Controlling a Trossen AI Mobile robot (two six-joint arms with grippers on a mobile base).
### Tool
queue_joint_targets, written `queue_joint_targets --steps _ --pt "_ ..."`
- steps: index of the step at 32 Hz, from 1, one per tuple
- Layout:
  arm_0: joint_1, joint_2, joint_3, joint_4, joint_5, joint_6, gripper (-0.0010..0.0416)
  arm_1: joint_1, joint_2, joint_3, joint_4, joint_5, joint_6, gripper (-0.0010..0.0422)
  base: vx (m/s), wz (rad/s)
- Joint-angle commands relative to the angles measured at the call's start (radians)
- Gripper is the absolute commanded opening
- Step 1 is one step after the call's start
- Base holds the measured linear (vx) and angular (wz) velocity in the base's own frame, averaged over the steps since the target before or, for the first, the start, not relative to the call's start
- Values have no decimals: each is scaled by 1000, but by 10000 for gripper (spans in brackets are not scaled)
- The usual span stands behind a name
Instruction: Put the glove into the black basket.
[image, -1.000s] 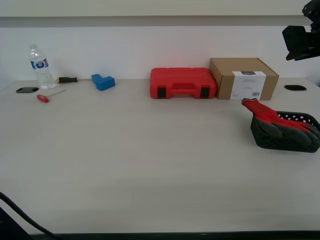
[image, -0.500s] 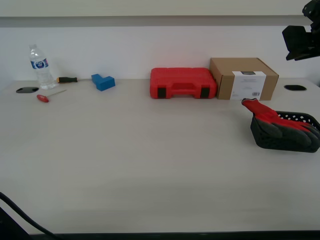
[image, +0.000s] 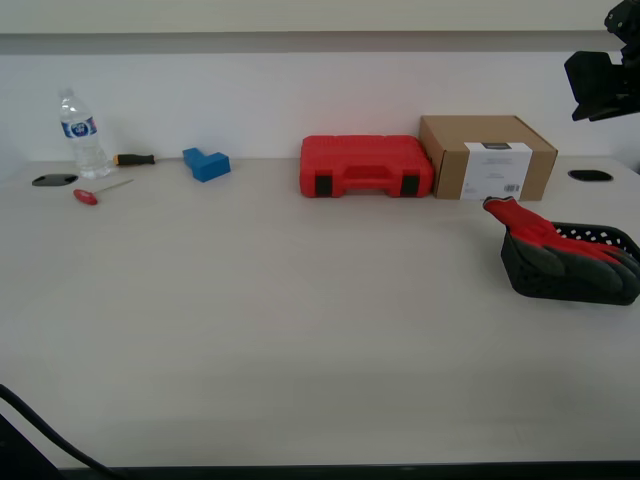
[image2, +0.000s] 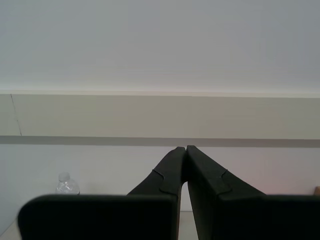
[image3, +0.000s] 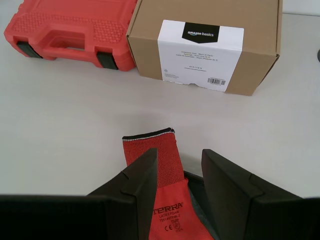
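Nothing has shifted over the last second: glove (image: 545, 240) lies in the black basket (image: 590, 285), cuff overhanging its rim above the counter (image: 300, 300), my first hand (image3: 179, 162) apart above it, my second hand (image2: 184, 150) together, task looks done.

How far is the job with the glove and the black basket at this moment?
Mostly done: the glove lies in the black basket, but its cuff hangs over the rim nearest the cardboard box. Nothing is in hand: my first end effector is open above the cuff, and my second end effector is shut, facing the wall. What may remain is tucking the cuff in.
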Motion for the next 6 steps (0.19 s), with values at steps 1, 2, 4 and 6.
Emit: queue_joint_targets --steps 1,2,4,6 --pt "0 -1 0 0 -3 0 121 -1 0 1 4 0 0 0 0 0" --pt "0 -1 0 0 -3 0 121 0 0 1 4 0 0 0 0 0" --pt "0 -1 0 0 -3 0 121 0 0 1 4 0 0 0 0 0" --pt "0 -1 0 0 -3 0 121 0 0 1 4 0 0 0 0 0"
